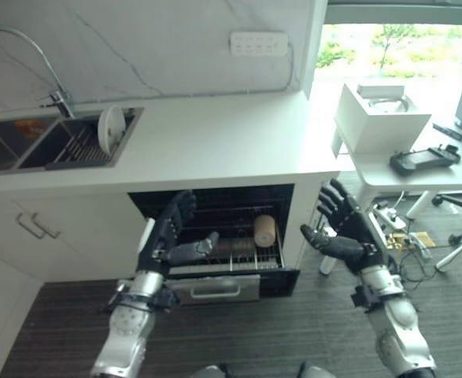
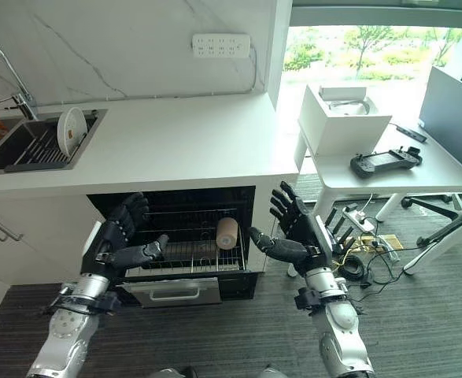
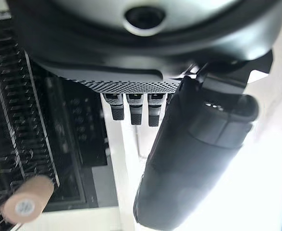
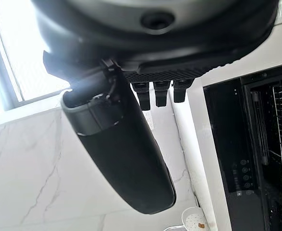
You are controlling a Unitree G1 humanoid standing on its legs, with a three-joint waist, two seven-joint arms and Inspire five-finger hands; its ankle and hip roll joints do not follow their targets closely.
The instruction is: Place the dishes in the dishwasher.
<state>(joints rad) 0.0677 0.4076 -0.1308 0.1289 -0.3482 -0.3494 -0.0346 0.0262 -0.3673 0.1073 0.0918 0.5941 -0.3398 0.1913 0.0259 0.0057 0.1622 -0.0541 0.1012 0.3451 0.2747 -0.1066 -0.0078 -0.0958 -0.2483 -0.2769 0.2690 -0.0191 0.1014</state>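
A round white plate stands on edge in the sink rack; both the left hand and right hand are spread, empty, before the open dishwasher

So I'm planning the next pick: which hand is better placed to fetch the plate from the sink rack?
Left, probably. The left hand is open on the plate's side; the right hand is open beyond the dishwasher.

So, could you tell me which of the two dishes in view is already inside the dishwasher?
The tan cup, lying on its side in the open dishwasher rack. The white plate stands on edge up in the sink's drying rack, outside the dishwasher.
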